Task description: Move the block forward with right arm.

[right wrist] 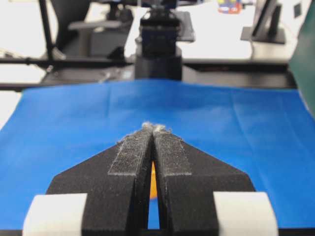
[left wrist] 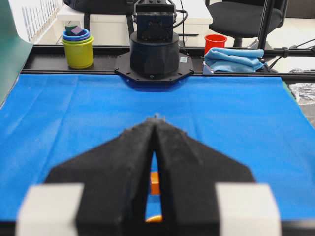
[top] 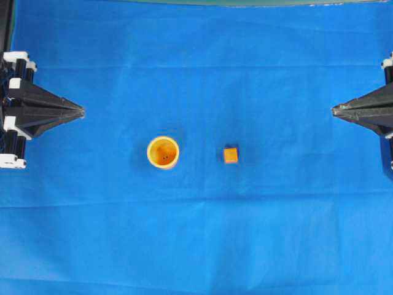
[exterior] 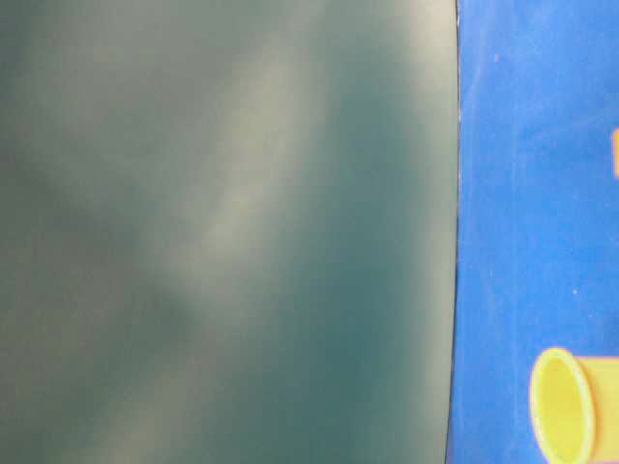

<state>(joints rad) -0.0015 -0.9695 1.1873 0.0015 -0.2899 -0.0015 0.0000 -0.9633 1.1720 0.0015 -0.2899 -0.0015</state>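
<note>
Overhead view: small orange block (top: 231, 155) flat on blue cloth (top: 196, 233); right fingers (top: 335, 111) clenched, left fingers (top: 80, 112) clenched, both empty.

Open blue cloth (top: 196, 233) lies all around the block (top: 231, 154); only the cup (top: 163, 152), to its left, stands nearby.

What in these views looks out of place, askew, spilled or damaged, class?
Little stands out. The block and the cup sit upright and apart on the blue cloth, nothing spilled. The one oddity: the table-level view is mostly blocked by a blurred dark green surface.
</note>
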